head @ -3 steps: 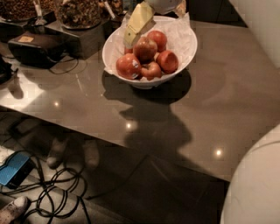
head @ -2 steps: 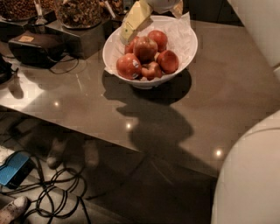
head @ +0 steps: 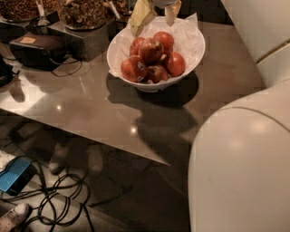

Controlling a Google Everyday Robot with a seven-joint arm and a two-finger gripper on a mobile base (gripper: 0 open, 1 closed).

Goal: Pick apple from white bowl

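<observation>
The gripper [head: 157, 12] hangs above the back rim of the glossy, flaring white bowl [head: 156, 87], its pale fingers [head: 141, 17] spread apart and empty, while the round, evenly dark red apple [head: 175, 63] rests at the pile's right edge on crumpled paper [head: 190, 40].

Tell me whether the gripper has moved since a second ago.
Yes. Judged against the white bowl, which has not shifted, the gripper has edged up the image toward the bowl's far rim, its open fingers nearer together, above the apples.
</observation>
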